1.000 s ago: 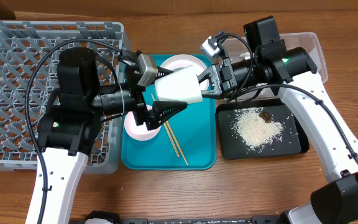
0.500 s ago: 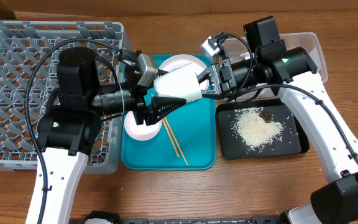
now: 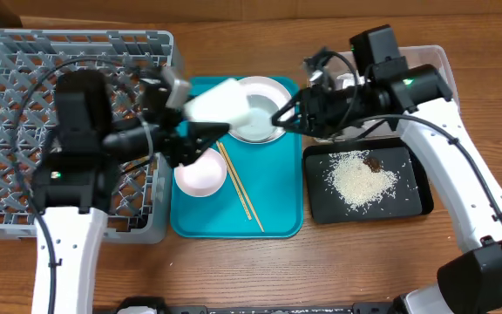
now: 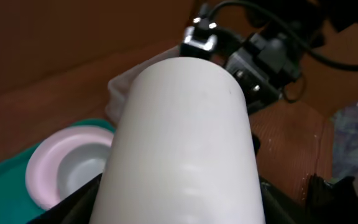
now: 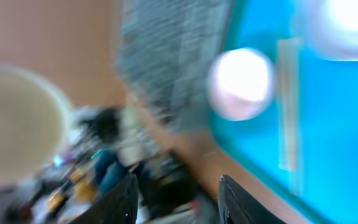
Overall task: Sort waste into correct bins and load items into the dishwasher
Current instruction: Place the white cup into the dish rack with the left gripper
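**Right wrist view: heavy motion blur, right gripper (image 5: 178, 202) with its fingers parted.**

Two dark fingers (image 5: 122, 198) are seen at the lower edge of the view, set apart from each other. The teal tray (image 5: 328, 155) is shown to the right of the grey dish rack (image 5: 173, 56), whose lattice is smeared. On the tray, the pink saucer (image 5: 240, 84) is registered as a bright round patch. The chopsticks (image 5: 284, 106) are seen as a pale streak just to its right. The white plate (image 5: 347, 25) lies farther off and is cut by the frame edge. The white cup (image 5: 14, 124) is seen as a large pale round form against the brown table (image 5: 42, 31), beside dark arm hardware (image 5: 104, 155). Finer detail cannot be resolved.
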